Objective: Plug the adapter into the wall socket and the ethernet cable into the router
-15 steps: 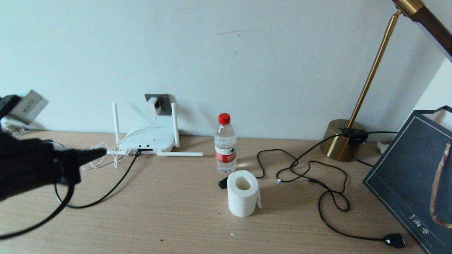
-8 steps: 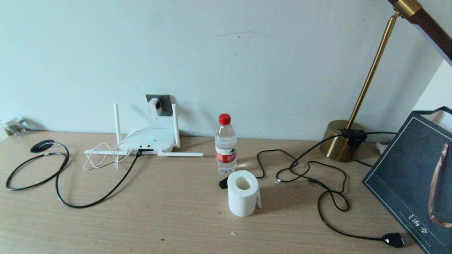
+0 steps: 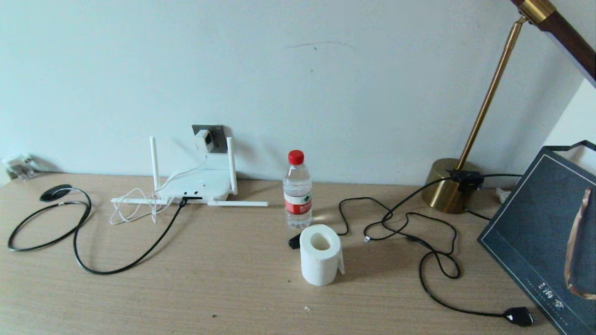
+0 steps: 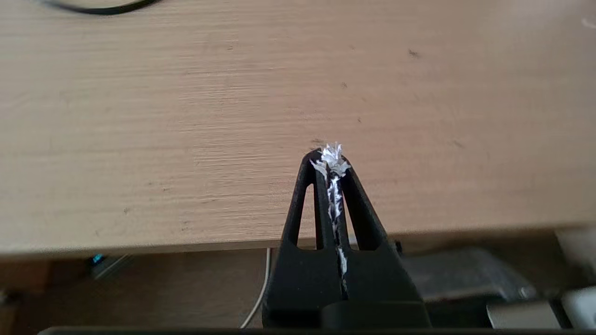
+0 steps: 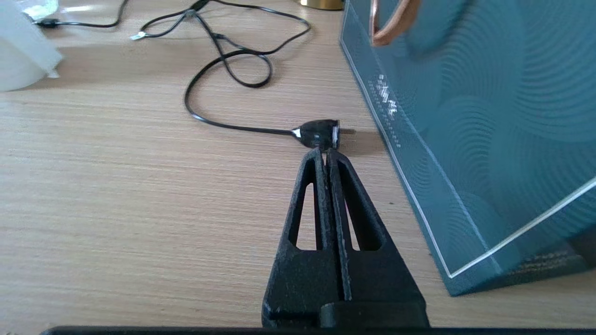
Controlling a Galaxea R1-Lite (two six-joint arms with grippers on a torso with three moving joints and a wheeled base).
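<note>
The white adapter (image 3: pixel 203 140) sits plugged in the dark grey wall socket (image 3: pixel 216 129), its thin white cord (image 3: pixel 135 208) running down to the desk. The white router (image 3: pixel 198 184) lies below it, and the black ethernet cable (image 3: pixel 125 265) is plugged into its front edge; the cable's round black disc end (image 3: pixel 55 192) lies at far left. Neither arm shows in the head view. My left gripper (image 4: pixel 330 157) is shut over the desk's near edge, with only white shreds stuck between its fingers. My right gripper (image 5: pixel 324 153) is shut and empty, just short of a black plug (image 5: pixel 319 134).
A water bottle (image 3: pixel 297 188) and a toilet paper roll (image 3: pixel 320 254) stand mid-desk. A brass lamp (image 3: pixel 451 186) with its looping black cord (image 3: pixel 433 260) stands at the back right. A dark teal bag (image 3: pixel 545 232) stands at the right edge.
A second ago my left arm filled the left side of the head view near the router; it has pulled back out of that view. Cable, adapter and router have not moved.
</note>
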